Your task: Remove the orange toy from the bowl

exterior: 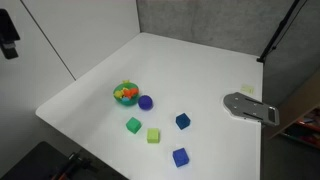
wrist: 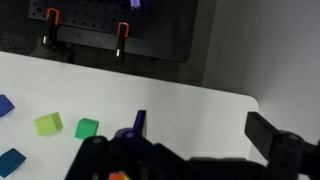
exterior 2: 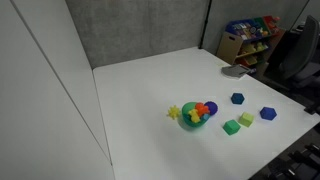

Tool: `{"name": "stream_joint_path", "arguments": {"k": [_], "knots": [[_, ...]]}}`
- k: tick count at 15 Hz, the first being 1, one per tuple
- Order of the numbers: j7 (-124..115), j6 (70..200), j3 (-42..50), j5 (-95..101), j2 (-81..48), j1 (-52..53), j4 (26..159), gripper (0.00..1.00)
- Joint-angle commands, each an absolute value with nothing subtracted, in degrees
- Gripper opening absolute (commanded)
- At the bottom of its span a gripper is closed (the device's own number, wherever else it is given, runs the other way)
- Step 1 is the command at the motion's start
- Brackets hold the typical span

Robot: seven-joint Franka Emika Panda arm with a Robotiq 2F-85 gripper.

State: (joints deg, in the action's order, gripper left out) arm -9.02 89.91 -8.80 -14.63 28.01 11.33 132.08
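While the green bowl (exterior: 124, 97) sits toward one side of the white table (exterior: 200, 70), the orange toy (exterior: 126, 93) lies inside it, poking up above the rim. In an exterior view the toy (exterior 2: 201, 109) shows as an orange-red lump in the bowl (exterior 2: 193, 121) with other coloured bits beside it. A purple ball (exterior: 146, 102) rests against the bowl's outer side, and a small yellow item (exterior 2: 174, 112) lies just beside the bowl on the opposite side.

Near the bowl are a green cube (exterior: 133, 125) and a yellow-green cube (exterior: 153, 135), close to each other. Two blue blocks (exterior: 183, 121) (exterior: 180, 157) stand a little farther out. A flat grey object (exterior: 250, 107) lies at the table's far edge, well apart from the blocks.

In the wrist view the gripper (wrist: 178, 148) fills the lower part of the picture as a dark, blurred mass. Its jaws are spread wide with nothing held between them. A dark fingertip (wrist: 275, 140) shows on one side. The green and yellow-green cubes appear on the table ahead of it. A black pegboard (wrist: 110, 25) stands behind the table. A speck of orange shows at the bottom edge, too small to identify. The gripper touches neither the toy nor the bowl.
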Motion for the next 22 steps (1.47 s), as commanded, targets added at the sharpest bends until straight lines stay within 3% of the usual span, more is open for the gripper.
{"name": "stream_joint_path", "arguments": {"k": [1,10,22], "knots": [[-8.7,89.7,-9.6,-14.9,28.1,10.3,132.0,1.00],[-9.1,90.4,-9.7,-14.8,27.8,10.2,131.8,1.00],[-18.6,107.5,-13.5,-7.7,17.5,7.4,128.0,1.00]]}}
